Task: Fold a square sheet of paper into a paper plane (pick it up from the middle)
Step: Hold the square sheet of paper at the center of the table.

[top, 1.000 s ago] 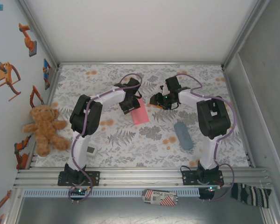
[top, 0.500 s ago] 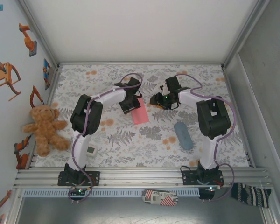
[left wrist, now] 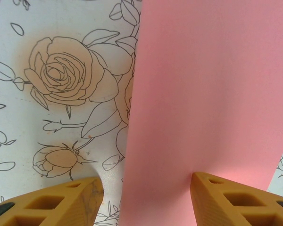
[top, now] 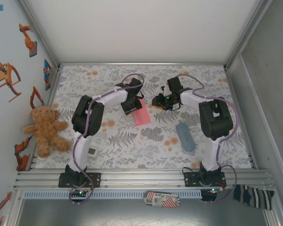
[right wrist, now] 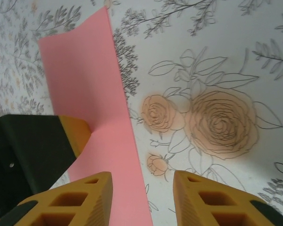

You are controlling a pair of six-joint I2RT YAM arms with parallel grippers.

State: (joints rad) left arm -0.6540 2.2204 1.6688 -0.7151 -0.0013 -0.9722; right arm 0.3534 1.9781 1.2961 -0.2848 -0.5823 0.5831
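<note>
- We see a salmon-pink square sheet of paper (top: 142, 114), which looks folded into a narrower oblong. It lies flat near the middle of the flower-printed tabletop (top: 85, 82), slightly toward the far edge.
- We judge the paper very light, thin and limp. It bends under any push, creases for good, and slides easily on the smooth cloth. It could tear if both arms pull against each other.
- We judge that a flat sheet gives the fingers nothing to close on. The best hold is at a long edge near its middle, once that edge has been lifted or buckled up.
- The left gripper (left wrist: 146, 181) stands at the paper's left side with its jaws apart. One tip rests on the pink surface and the other on bare cloth beside the left long edge. It clamps nothing.
- The right gripper (right wrist: 141, 175) comes from the right with its jaws also apart. It hovers just beside the right long edge, with both tips over the cloth. It holds nothing.
</note>
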